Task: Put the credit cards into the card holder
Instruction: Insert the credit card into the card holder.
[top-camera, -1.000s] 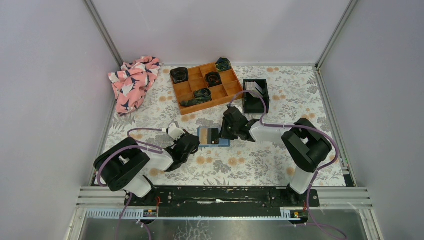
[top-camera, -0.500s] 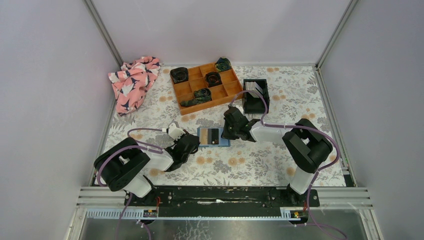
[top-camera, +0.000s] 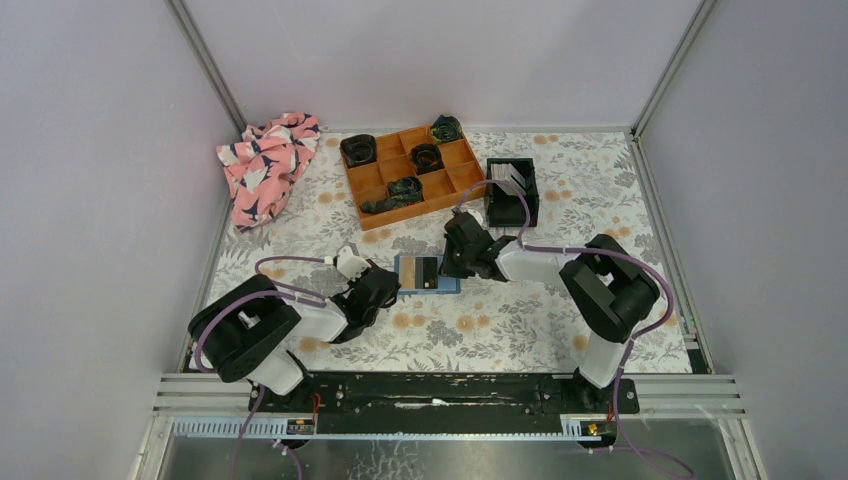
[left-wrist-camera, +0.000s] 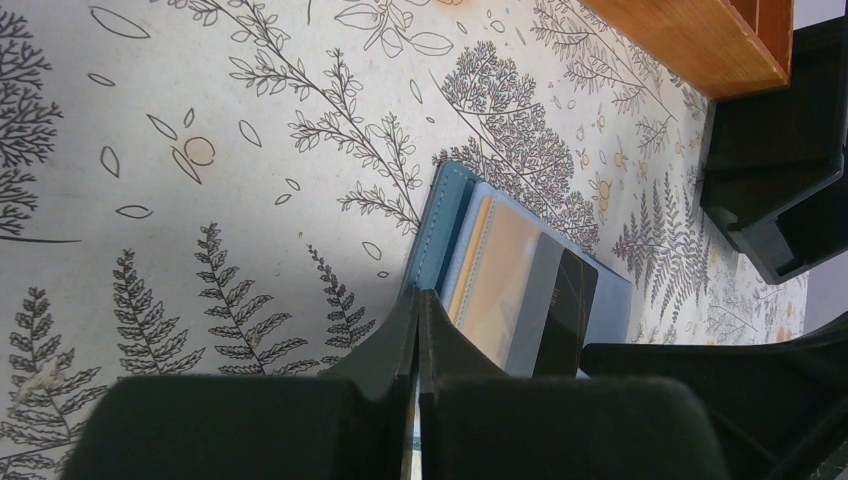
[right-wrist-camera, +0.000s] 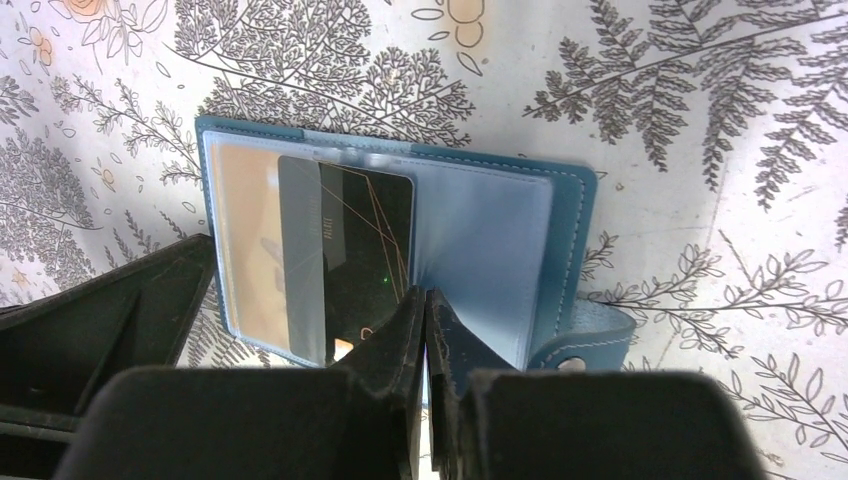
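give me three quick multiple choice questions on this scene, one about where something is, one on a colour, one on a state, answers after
1. In the top view, where is the black square plastic bin relative to the orange wooden compartment tray?
A. left of it
B. right of it
C. inside it

2. What colour is the cover of the small folding card holder?
A. red
B. teal-blue
C. white

3. How does the card holder lie?
A. open, inner side up
B. folded and snapped shut
C. standing in the bin

Answers:
1 B, the bin sits just off the tray's right end.
2 B, a teal-blue edge frames the clear inner sleeves in both wrist views.
3 A, the right wrist view looks straight onto its spread inner sleeves, with the snap tab hanging loose.
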